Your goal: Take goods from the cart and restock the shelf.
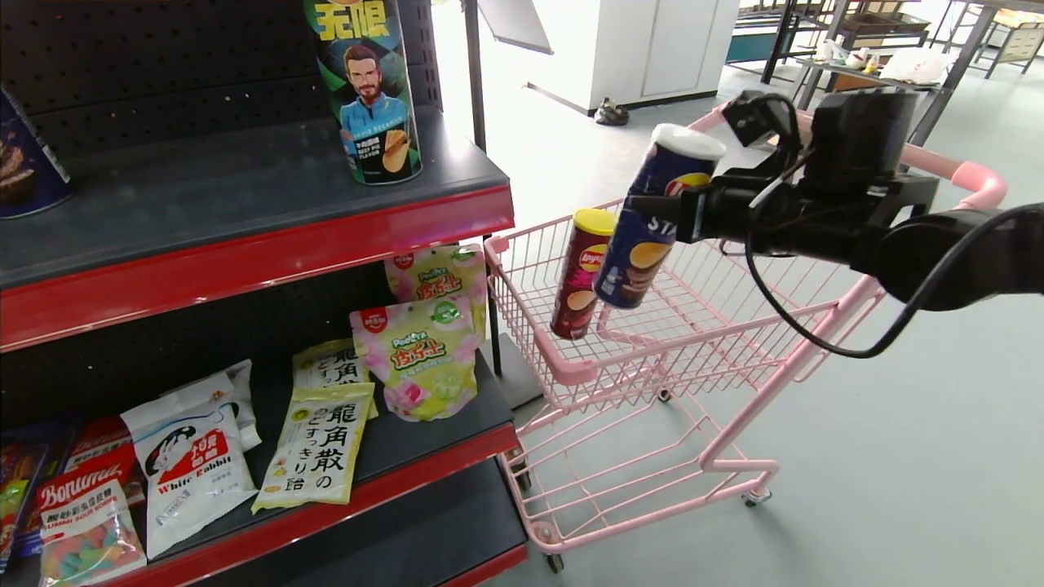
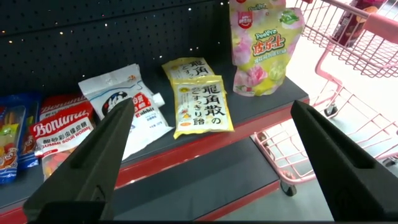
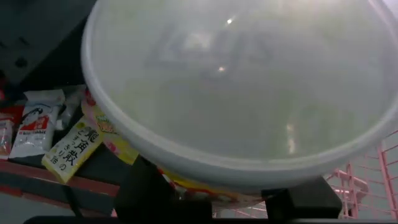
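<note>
Closest in, the left gripper (image 2: 211,106) was released, its fingers spread wide with nothing between them, hanging in front of the lower shelf (image 2: 261,118). That level already had stock on it: a white candy bag (image 2: 127,106), two yellow bags (image 2: 200,106) and a pink-and-green pouch (image 2: 264,46) leaning against the back.

A bit further out, the right gripper (image 1: 656,208) was clenched on the blue can (image 1: 632,269), grasping it round the middle. The can was tilted, lid end up, bottom end hanging over the basket of the pink cart (image 1: 571,371), so lifted but nowhere near a shelf yet. From the wrist camera you mostly got its white lid (image 3: 249,81).

Right beside it the red can (image 1: 581,273) was leaning in the cart's near corner; couldn't tell if the two were touching.

Farthest back, a green can (image 1: 371,90) stood upright on the upper shelf (image 1: 245,204), with plenty of bare board next to it.

My read: roughly mid-task. One can looked shelved, one was in hand and needed carrying across and standing up, and the red one was left to fetch
</note>
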You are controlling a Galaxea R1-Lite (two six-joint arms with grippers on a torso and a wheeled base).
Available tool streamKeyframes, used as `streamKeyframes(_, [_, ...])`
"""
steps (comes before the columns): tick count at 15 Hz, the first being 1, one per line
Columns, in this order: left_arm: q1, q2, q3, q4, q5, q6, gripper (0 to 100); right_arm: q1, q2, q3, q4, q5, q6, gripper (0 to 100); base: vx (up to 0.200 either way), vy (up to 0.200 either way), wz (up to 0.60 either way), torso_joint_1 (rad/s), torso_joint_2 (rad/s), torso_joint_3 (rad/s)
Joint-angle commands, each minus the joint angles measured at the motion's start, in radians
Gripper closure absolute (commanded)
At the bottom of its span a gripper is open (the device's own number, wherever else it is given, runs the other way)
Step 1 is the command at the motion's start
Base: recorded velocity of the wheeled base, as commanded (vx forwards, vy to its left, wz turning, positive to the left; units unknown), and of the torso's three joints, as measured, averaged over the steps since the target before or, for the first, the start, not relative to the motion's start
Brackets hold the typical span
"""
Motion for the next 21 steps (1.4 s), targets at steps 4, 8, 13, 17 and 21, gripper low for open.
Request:
streamKeyframes(4, [0.000,0.001,0.000,0.000,0.000,0.000,0,-0.004,-0.565,0.309,0.200,-0.144,-0.032,100,0.000,0.000,0.00,0.000,0.00,0.000])
streamKeyframes(8, [0.000,0.001,0.000,0.000,0.000,0.000,0,-0.111,-1.016,0.743,0.286,-0.274,-0.031,100,0.000,0.000,0.00,0.000,0.00,0.000])
streamKeyframes(13, [0.000,0.001,0.000,0.000,0.000,0.000,0,-0.255,-1.149,0.893,0.321,-0.280,-0.041,100,0.000,0.000,0.00,0.000,0.00,0.000])
streamKeyframes(17, [0.000,0.001,0.000,0.000,0.000,0.000,0,-0.254,-1.129,0.882,0.346,-0.274,-0.041,100,0.000,0.000,0.00,0.035,-0.19,-0.152])
streamKeyframes(21, [0.000,0.001,0.000,0.000,0.000,0.000,0,-0.254,-1.103,0.876,0.344,-0.272,-0.043,100,0.000,0.000,0.00,0.105,-0.46,-0.351])
